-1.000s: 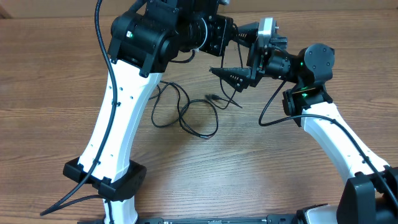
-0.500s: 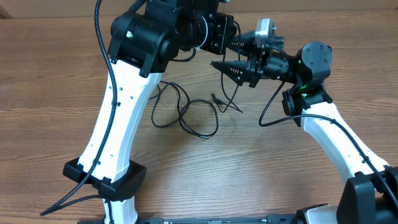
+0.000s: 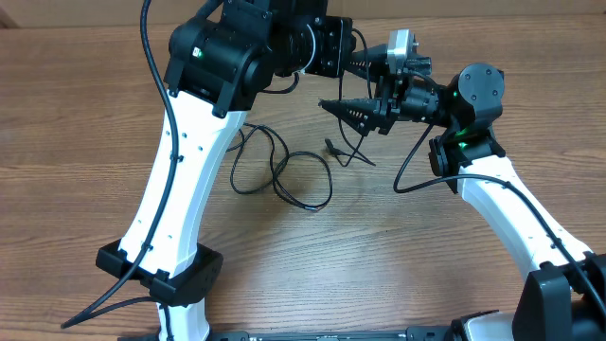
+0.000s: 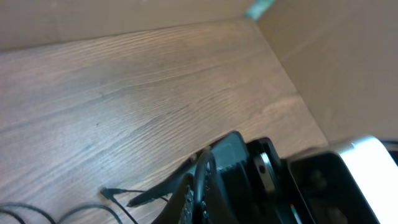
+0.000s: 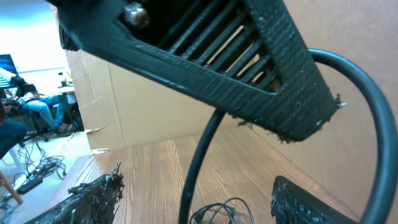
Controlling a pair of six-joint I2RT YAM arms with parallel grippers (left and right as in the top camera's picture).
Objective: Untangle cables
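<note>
**Right hand spread wide over the tangle**

Overhead, the cables (image 3: 281, 172) lie in loose black loops on the wooden counter (image 3: 426, 275), middle of the frame. One plug end (image 3: 329, 146) pokes out at the right of the bunch. Both arms crowd together in the upper centre. The right hand (image 5: 196, 183) is released: its wrist view shows the two ribbed fingers (image 5: 93, 196) far apart at the lower corners. A loose cable (image 5: 199, 155) held up by the left hand crosses between them, with the thin loops low in the frame beyond. The left hand (image 3: 333, 49) sits at top centre among black housing; it is clenched. Its wrist view catches the plug end at lower left, on the wood.
</note>
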